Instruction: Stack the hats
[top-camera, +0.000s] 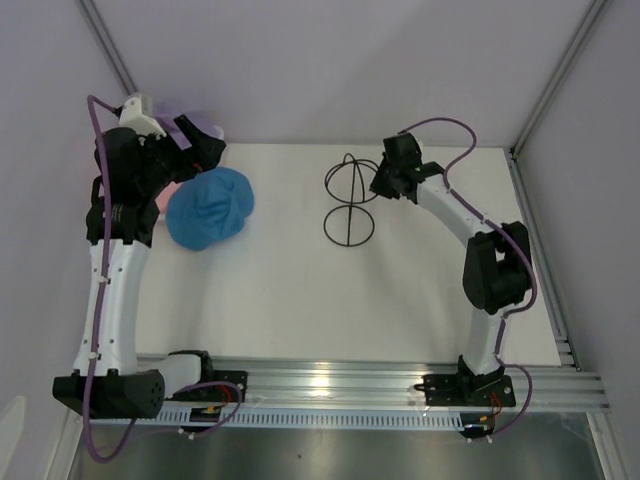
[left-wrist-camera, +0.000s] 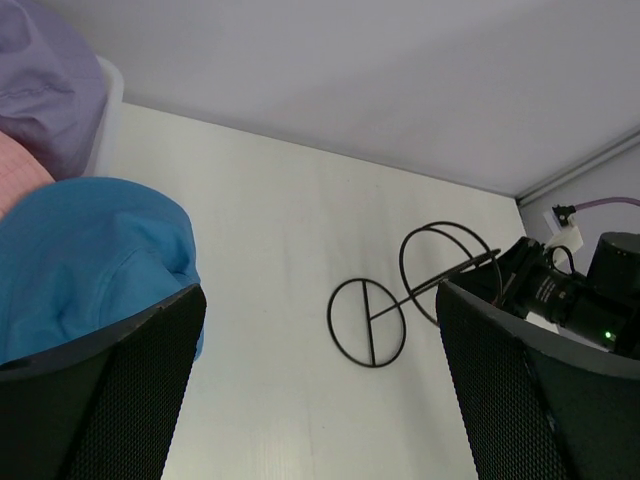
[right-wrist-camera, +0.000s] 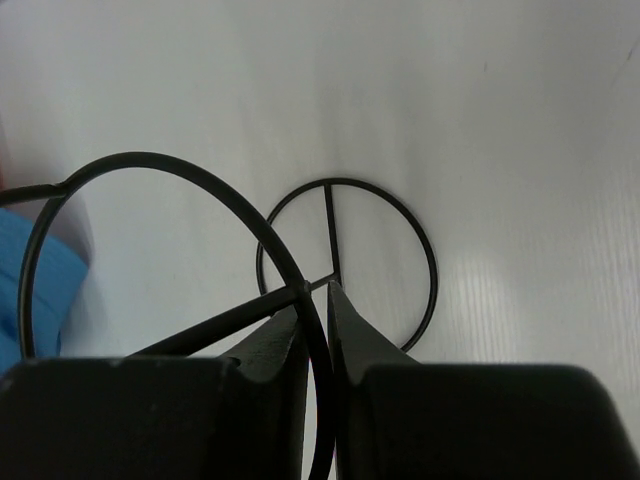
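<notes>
The blue hat (top-camera: 210, 206) lies crumpled at the far left of the table, also seen in the left wrist view as the blue hat (left-wrist-camera: 90, 260). Behind it are a lavender hat (left-wrist-camera: 50, 90) and a sliver of a pink hat (left-wrist-camera: 20, 170). My left gripper (left-wrist-camera: 320, 400) hangs open just beside the blue hat with nothing between its fingers. My right gripper (right-wrist-camera: 315, 310) is shut on the top ring of the thin black wire stand (right-wrist-camera: 150, 160), with the wire pinched between its fingertips. The stand (top-camera: 349, 200) is at the middle back of the table.
The rim of a white basket (left-wrist-camera: 105, 120) holds the lavender and pink hats at the far left corner. The stand's round base (right-wrist-camera: 420, 250) rests on the white table. Grey walls close in behind and on both sides.
</notes>
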